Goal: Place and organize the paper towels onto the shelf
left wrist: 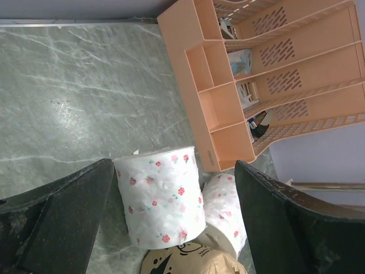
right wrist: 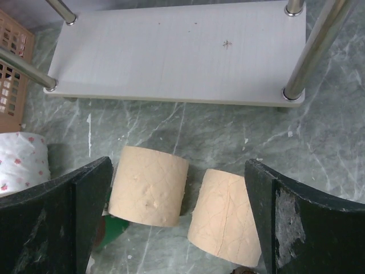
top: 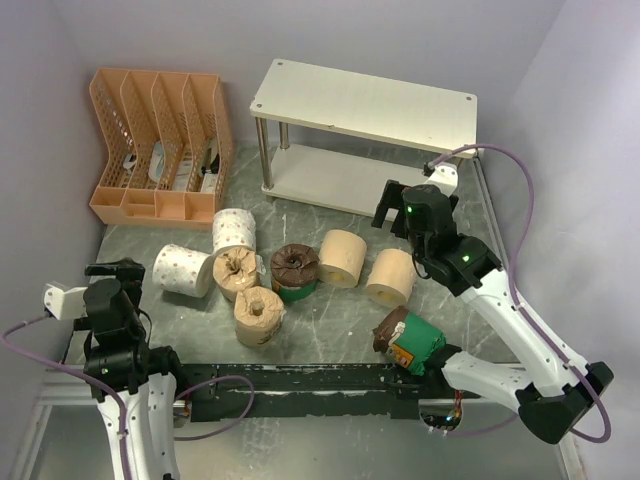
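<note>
Marble tabletop, green-banded roll partly behind right arm, left gripper and right gripper spread, empty.

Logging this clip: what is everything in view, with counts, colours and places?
White paper towels: two, white with small red flowers, left of the cluster.
Tan paper towels: four, beige, mid-table.
Green-banded paper towels: two, brown ends; one mid-cluster, one near the front edge on the right.
Shelf: one, cream boards on silver legs, far side; no rolls on it.
File organizer: one, orange, far left; small items in its slots, too small to identify.
Table: one, grey-green marbled.
Left gripper: one, black, open, above a white roll.
Right gripper: one, black, open, above two tan rolls.
</note>
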`<action>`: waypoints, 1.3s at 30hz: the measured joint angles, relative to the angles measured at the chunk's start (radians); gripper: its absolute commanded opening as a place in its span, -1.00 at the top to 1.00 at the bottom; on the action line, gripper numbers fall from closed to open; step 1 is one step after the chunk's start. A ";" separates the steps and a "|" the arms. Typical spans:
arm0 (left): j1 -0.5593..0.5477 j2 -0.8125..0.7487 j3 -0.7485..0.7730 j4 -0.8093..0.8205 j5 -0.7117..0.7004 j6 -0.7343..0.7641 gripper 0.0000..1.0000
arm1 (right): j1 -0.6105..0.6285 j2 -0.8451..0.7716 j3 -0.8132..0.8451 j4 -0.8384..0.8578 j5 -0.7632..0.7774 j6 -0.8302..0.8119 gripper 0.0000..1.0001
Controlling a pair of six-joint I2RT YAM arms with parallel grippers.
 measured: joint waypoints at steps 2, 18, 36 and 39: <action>-0.005 -0.005 0.000 0.000 0.002 0.000 -0.99 | 0.000 -0.008 -0.013 0.023 -0.003 0.003 -1.00; -0.006 -0.016 0.000 -0.001 0.005 -0.005 -0.99 | -0.001 -0.135 -0.129 0.140 -0.293 -0.121 -1.00; -0.038 0.364 0.397 0.083 0.337 0.692 -0.99 | 0.513 0.512 0.321 0.084 -0.286 -0.357 -0.72; -0.038 0.418 0.406 0.051 0.370 0.763 -0.99 | 0.538 0.589 0.336 0.100 -0.263 -0.371 -0.70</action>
